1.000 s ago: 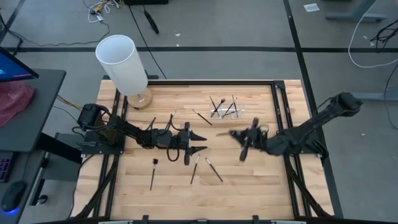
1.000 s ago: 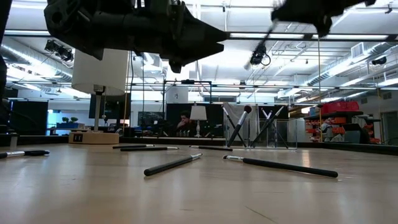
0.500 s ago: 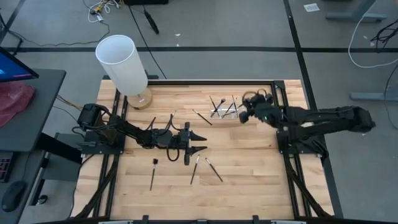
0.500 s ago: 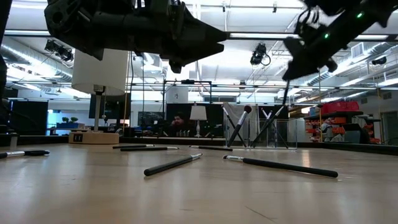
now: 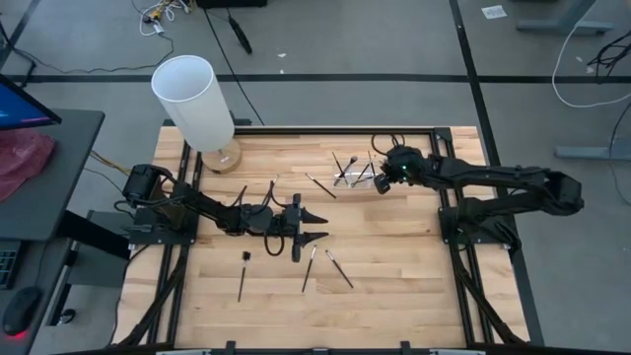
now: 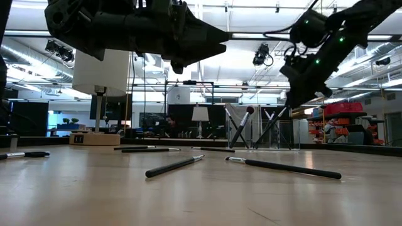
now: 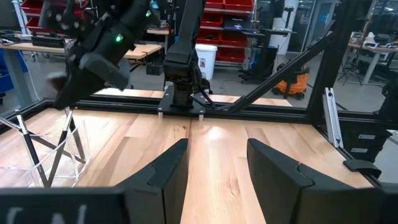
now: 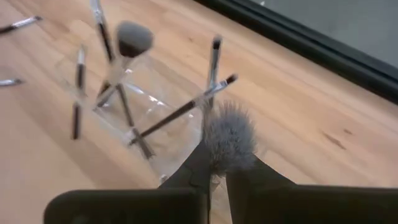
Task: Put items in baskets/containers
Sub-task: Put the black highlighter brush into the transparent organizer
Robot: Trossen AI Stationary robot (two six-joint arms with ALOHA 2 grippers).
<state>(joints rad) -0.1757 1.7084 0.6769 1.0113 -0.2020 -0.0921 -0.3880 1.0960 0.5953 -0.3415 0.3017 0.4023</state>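
**benchbot:** So where's it at? Right gripper (image 8: 214, 163) has its fingers pinched on a brush (image 8: 229, 137), the fluffy grey head poking up between them, and it's hanging right over the clear holder (image 8: 163, 118). A handful of brushes already stand crossed inside that holder, so I'd call it partway done, with this one about to go in.

**wristcam_fan:** What's left though?

**benchbot:** Plenty. From above, four or so loose brushes (image 5: 242, 275) lie on the wooden table (image 5: 394, 276) well away from the holder, near the left gripper (image 5: 317, 225), plus one or two just beside the holder. The left gripper's fingers are spread with nothing in them; it just waits mid-table.

**wristcam_fan:** Any view worth trusting more?

**benchbot:** The right wrist view is the only one that really shows the grip and the holder's walls. From above, the holder is only a faint see-through outline, with brushes fanning out. The low view adds that both arms are up off the table. The white cylinder (image 5: 194, 99) stands well off from the holder, not involved.
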